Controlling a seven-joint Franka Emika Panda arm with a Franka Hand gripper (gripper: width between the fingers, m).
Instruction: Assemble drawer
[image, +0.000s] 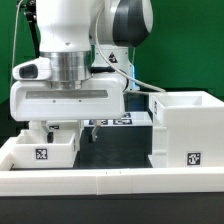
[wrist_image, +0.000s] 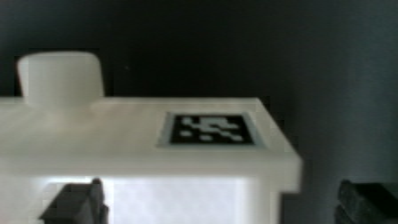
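Note:
One small shallow white tray (image: 45, 152) with a tag on its front sits at the exterior view's left, just behind the border wall. The tall boxy housing (image: 186, 130) stands at the exterior view's right, tag low on its front. My gripper (image: 55, 131) hangs open at one wall of the tray. In the wrist view the tray (wrist_image: 151, 125) fills the lower left of the frame, with its round knob (wrist_image: 63, 75) and a tag (wrist_image: 214, 130) on its wall. My gripper (wrist_image: 217, 205) is open, one finger (wrist_image: 71, 202) over the tray's inside, the other (wrist_image: 366, 202) outside its wall. No second tray shows.
The long low white border wall (image: 110, 185) runs along the front. The marker board (image: 117, 122) lies on the black table between tray and housing, partly hidden by the arm. A green backdrop stands behind.

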